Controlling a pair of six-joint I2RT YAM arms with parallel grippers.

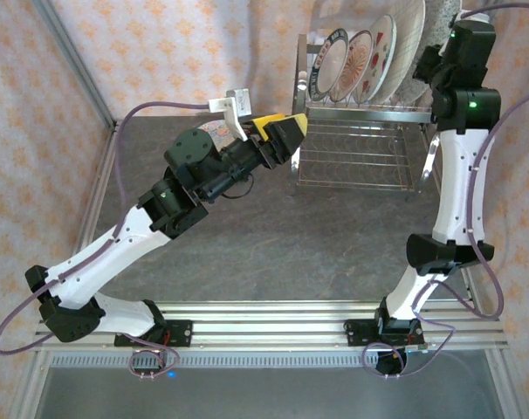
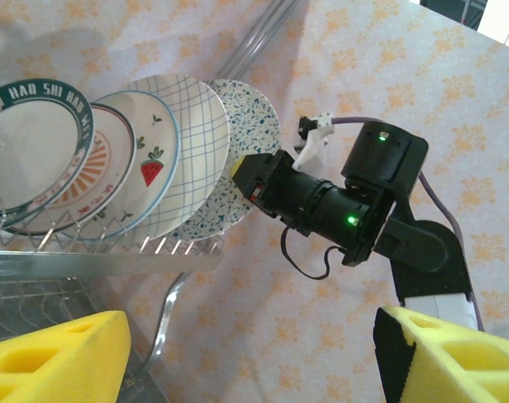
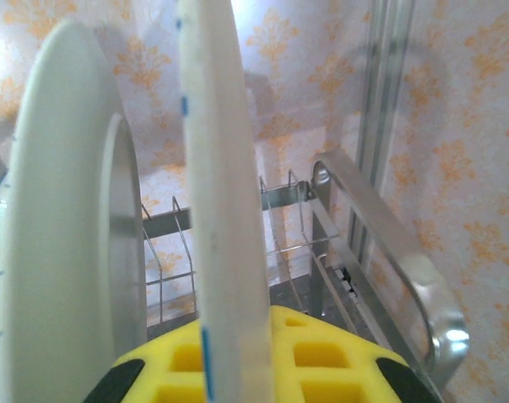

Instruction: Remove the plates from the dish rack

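A: Where are the 5 plates (image 2: pixel 145 159)?
B: On edge in the dish rack (image 1: pixel 356 144), upper right, faces leftward. At the speckled plate (image 2: pixel 253 126) rim sits the right gripper (image 2: pixel 242 180), clamped on it. By the rack's left edge the left gripper (image 1: pixel 292 133) is spread wide, with bare surface (image 1: pixel 273 236) below.

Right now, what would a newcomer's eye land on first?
Patterned plates stand in a row in the chrome dish rack at the far right of the table. The right gripper meets the rim of the speckled end plate, while the left gripper hovers open beside the rack.
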